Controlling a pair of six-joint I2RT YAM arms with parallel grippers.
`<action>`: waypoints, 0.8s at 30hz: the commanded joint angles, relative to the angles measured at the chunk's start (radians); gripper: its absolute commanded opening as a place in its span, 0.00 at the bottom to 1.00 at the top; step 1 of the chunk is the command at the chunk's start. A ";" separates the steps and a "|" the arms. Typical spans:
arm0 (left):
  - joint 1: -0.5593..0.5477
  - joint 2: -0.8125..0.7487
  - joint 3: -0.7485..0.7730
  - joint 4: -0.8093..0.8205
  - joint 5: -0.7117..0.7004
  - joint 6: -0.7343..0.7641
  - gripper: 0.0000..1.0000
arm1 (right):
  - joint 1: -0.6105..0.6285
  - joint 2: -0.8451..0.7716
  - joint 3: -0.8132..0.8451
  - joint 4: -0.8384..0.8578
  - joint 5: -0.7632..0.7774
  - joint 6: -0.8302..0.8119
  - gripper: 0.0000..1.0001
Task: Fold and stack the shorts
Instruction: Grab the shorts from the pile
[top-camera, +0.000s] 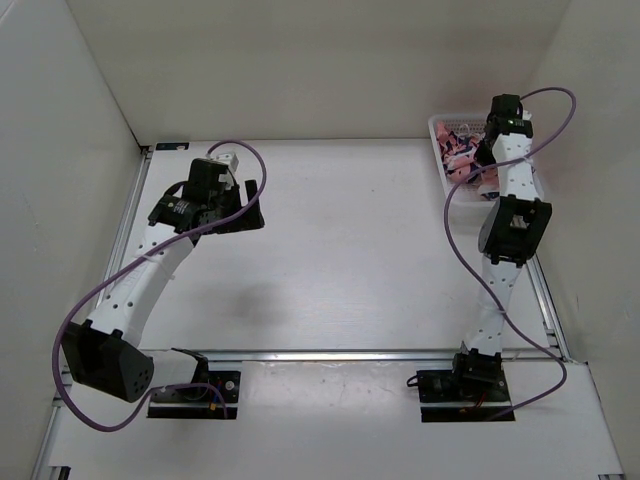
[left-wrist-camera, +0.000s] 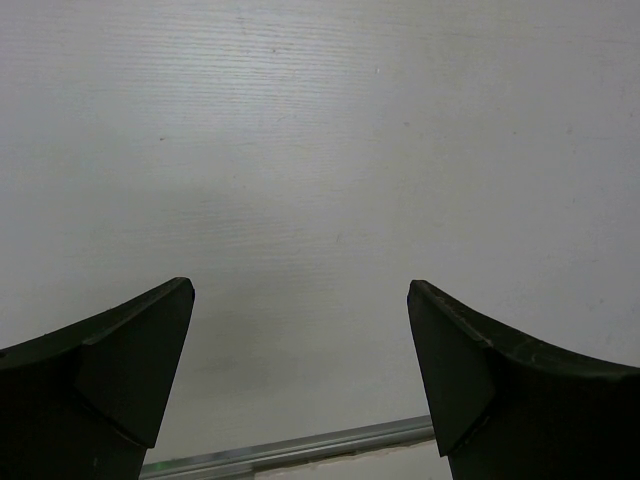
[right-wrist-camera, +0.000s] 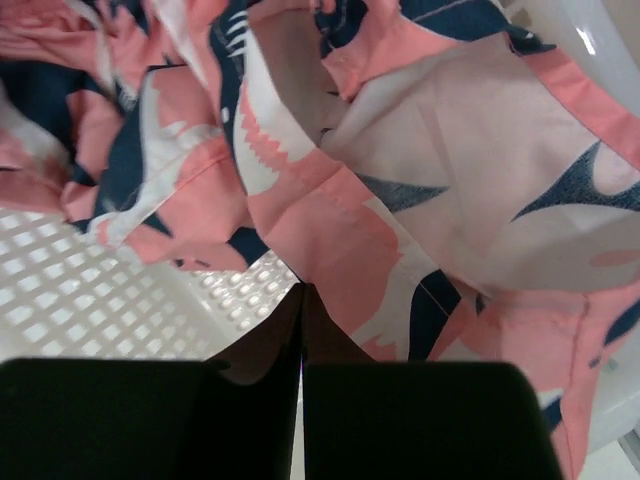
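Note:
The shorts (right-wrist-camera: 400, 180) are salmon-pink fabric with navy-and-white shapes, bunched in a white mesh basket (right-wrist-camera: 80, 290). From above, the shorts (top-camera: 460, 160) show in the basket (top-camera: 437, 125) at the far right corner. My right gripper (right-wrist-camera: 303, 290) reaches down into the basket. Its jaws are pressed together, with a pink fold of the shorts pinched at the tips. My left gripper (left-wrist-camera: 300, 295) hangs open over bare white table with nothing between its fingers. From above, the left gripper (top-camera: 245, 215) is at the table's left, far from the basket.
White walls close the table on the left, back and right. A metal rail (left-wrist-camera: 300, 448) runs along the near side, nearer than my left gripper. Purple cables loop off both arms.

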 joint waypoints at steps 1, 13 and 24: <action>-0.013 -0.013 0.021 -0.006 -0.018 -0.013 1.00 | -0.002 -0.162 0.043 0.035 -0.059 -0.013 0.00; -0.013 -0.031 0.050 -0.006 -0.058 -0.032 1.00 | -0.013 -0.484 -0.247 0.110 -0.019 -0.045 0.31; -0.013 -0.013 0.041 -0.016 -0.049 -0.022 1.00 | -0.013 -0.339 -0.224 0.030 0.009 -0.045 0.99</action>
